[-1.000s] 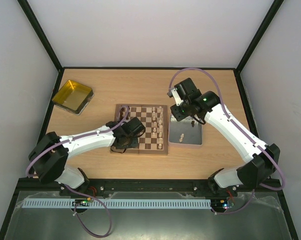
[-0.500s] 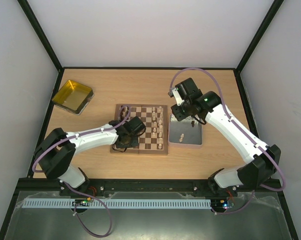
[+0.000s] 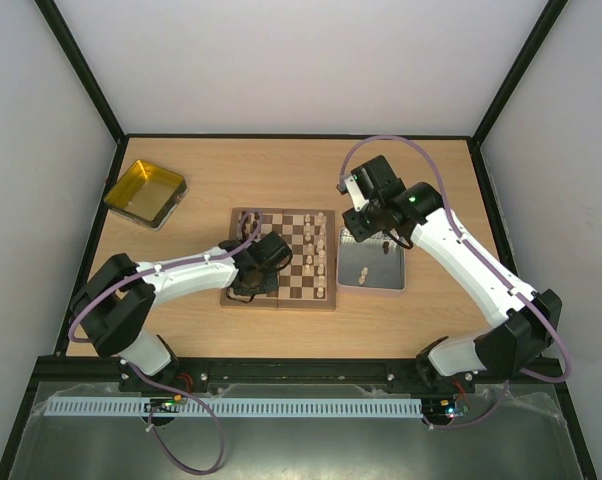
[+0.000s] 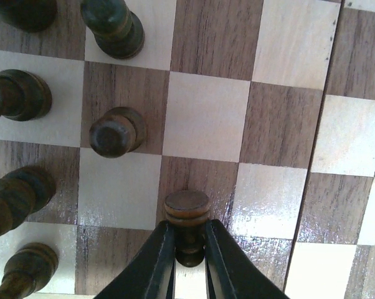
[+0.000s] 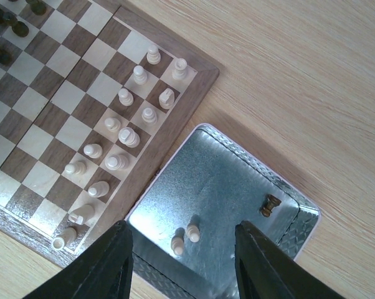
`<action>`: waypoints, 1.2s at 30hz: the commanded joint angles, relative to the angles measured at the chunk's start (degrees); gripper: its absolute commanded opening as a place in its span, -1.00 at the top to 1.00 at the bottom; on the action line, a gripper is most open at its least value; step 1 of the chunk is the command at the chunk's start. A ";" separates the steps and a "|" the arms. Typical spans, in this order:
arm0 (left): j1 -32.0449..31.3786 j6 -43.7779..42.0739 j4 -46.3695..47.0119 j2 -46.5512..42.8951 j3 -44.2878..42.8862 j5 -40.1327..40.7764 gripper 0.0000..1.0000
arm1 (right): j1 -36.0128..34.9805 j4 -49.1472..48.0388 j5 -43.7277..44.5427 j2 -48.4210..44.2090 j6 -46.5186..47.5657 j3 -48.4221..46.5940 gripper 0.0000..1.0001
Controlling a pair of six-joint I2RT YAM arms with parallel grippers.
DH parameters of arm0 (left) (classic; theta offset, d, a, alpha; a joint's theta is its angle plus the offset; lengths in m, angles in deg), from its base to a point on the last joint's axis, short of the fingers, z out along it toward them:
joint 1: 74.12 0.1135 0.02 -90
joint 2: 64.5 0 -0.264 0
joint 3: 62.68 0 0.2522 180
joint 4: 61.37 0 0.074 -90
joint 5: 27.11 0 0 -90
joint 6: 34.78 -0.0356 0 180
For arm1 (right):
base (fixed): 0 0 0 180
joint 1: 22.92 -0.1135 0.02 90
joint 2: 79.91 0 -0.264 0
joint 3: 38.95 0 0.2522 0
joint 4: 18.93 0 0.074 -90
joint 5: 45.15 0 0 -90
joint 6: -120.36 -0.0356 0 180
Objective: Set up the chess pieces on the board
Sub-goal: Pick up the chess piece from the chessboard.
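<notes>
So that the dark pawn (image 4: 187, 208) lands upright, our left gripper (image 4: 189, 229) pinches it, lower centre; right gripper (image 5: 182, 230) gapes empty.

Left arm shifted its elbow while its claw tightened

Over the last second the left arm (image 3: 186, 270) swung its elbow joint (image 3: 121, 295) rightward and a little farther from the near-left corner of the counter (image 3: 201, 180). This folded the arm tighter, and the purple cable (image 3: 76, 320) looping off that joint drew in with it. Most of that swing came in the first half of the second, followed by only a slight further creep. The left claw (image 4: 189, 243) narrowed, and by the end its two dark fingers (image 4: 159, 255) pressed against either side of the stem of a dark pawn (image 4: 187, 208), which was tipped over, its base toward a dark square of the board (image 3: 301, 303).
</notes>
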 commanded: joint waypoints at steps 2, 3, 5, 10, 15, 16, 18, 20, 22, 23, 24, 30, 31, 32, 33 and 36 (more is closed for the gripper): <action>0.26 -0.14 -0.71 0.01 0.01 -0.65 0.71 | 0.32 -0.26 0.14 -1.57 0.60 0.31 0.13; 0.26 -0.18 -0.86 -0.17 0.09 -0.56 0.71 | 0.32 -0.27 0.04 -1.53 0.64 0.36 0.13; 0.33 -0.20 -1.07 -0.36 0.10 -0.45 0.73 | 0.32 -0.27 -0.24 -1.48 0.51 0.21 0.13; 0.33 -0.27 -1.58 -1.05 0.11 -0.61 0.74 | 0.41 -0.27 -0.19 -1.43 0.46 0.05 0.13; 0.36 -0.36 -2.49 -2.22 0.07 -0.69 0.74 | 0.41 -0.32 -0.16 -1.52 0.32 0.13 0.13; 0.34 -0.36 -2.63 -2.40 0.10 -0.71 0.74 | 0.41 -0.35 -0.17 -1.48 0.31 0.14 0.13; 0.31 -0.51 -2.95 -2.96 0.14 -0.88 0.74 | 0.41 -0.42 -0.32 -1.44 0.23 0.12 0.13; 0.29 -0.54 -3.37 -3.65 0.20 -0.97 0.74 | 0.41 -0.44 -0.34 -1.44 0.15 0.03 0.13; 0.32 -0.54 -3.71 -4.27 0.33 -1.25 0.73 | 0.41 -0.48 -0.49 -1.43 0.18 0.05 0.13; 0.23 -0.54 -3.83 -4.58 0.35 -1.50 0.73 | 0.41 -0.56 -0.51 -1.44 0.07 0.01 0.13; 0.28 -0.54 -3.99 -4.80 0.40 -1.73 0.73 | 0.41 -0.54 -0.56 -1.47 0.05 -0.02 0.14; -0.33 -0.62 -4.33 -5.22 1.15 -2.48 0.71 | 0.41 -0.36 -0.69 -1.67 0.05 -0.10 0.13; -0.55 -0.69 -4.27 -5.16 1.28 -2.67 0.70 | 0.41 -0.28 -0.65 -1.67 0.09 -0.12 0.14; -0.67 -0.71 -4.31 -4.91 1.38 -2.79 0.70 | 0.41 -0.20 -0.62 -1.70 0.12 -0.10 0.14; -0.84 -0.78 -4.31 -4.74 1.42 -2.86 0.69 | 0.41 -0.12 -0.49 -1.74 0.13 -0.13 0.13; -1.15 -0.84 -3.85 -4.36 1.84 -3.29 0.69 | 0.41 -0.18 -0.43 -2.04 0.13 0.23 0.14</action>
